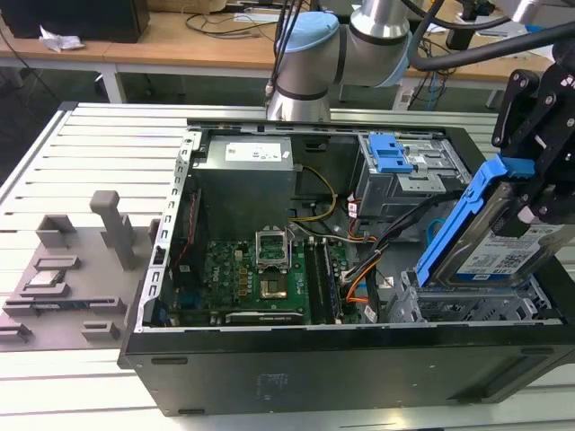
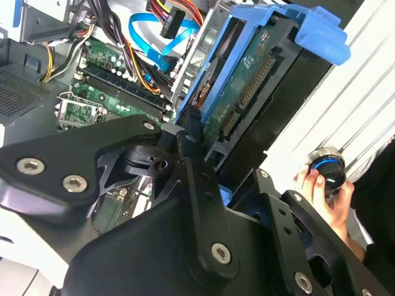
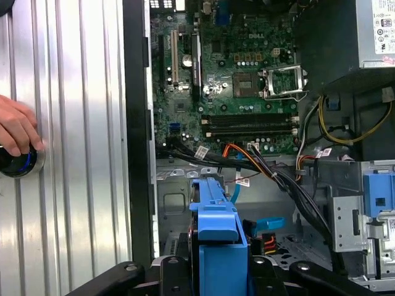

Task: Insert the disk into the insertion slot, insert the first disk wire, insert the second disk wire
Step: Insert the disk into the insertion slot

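Observation:
My gripper (image 1: 532, 184) is shut on the disk (image 1: 508, 259), a flat drive with a white-and-blue label in a bright blue carrier. The disk hangs tilted, its lower edge just above the insertion slot (image 1: 467, 310), a silver perforated cage at the case's corner on the exterior view's right. In the second wrist view the disk (image 2: 247, 86) shows its connector edge, with a black finger (image 2: 191, 145) against the frame. The first wrist view looks down the blue carrier (image 3: 216, 225) onto the insertion slot (image 3: 173, 200). The second disk wire (image 2: 154, 37), thin and light blue, lies loose beside the cage. An orange, red and black wire bundle (image 1: 359, 269) lies near it.
The open computer case (image 1: 269, 359) holds a green motherboard (image 1: 260, 274), a grey power supply (image 1: 247, 166) and a taller grey cage with a blue latch (image 1: 395, 157). A person's hand (image 3: 17, 129) rests on a round knob outside the case. Grey fixtures (image 1: 72, 269) stand at the exterior view's left.

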Motion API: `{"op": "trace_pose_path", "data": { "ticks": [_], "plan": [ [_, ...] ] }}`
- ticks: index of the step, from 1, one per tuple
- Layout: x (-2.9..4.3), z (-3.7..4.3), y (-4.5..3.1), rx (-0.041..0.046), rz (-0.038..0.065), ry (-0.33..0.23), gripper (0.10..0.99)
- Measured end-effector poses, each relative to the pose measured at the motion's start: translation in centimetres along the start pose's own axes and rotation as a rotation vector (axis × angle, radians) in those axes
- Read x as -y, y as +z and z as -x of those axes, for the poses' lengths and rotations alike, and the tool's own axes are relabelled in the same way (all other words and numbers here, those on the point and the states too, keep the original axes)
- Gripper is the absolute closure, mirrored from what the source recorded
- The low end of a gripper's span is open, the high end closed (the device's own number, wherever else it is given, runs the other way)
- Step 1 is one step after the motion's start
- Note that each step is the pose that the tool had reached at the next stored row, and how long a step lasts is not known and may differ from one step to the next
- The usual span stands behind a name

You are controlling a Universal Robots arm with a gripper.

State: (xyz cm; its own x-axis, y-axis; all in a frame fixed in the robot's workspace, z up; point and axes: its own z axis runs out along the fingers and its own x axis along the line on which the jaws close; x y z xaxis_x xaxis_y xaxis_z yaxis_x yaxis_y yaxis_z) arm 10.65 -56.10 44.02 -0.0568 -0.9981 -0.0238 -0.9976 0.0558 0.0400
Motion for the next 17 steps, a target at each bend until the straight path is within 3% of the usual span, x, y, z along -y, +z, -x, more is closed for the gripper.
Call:
{"op": "trace_pose_path", "data": {
  "ticks": [7, 17],
  "plan": [
    [0.01, 0.27, 0.83, 0.0008, 0.0, 0.0, 0.722],
    [0.1, 0.21, 3.18, 0.0009, 0.0, 0.0, 0.722]
  ]
}}
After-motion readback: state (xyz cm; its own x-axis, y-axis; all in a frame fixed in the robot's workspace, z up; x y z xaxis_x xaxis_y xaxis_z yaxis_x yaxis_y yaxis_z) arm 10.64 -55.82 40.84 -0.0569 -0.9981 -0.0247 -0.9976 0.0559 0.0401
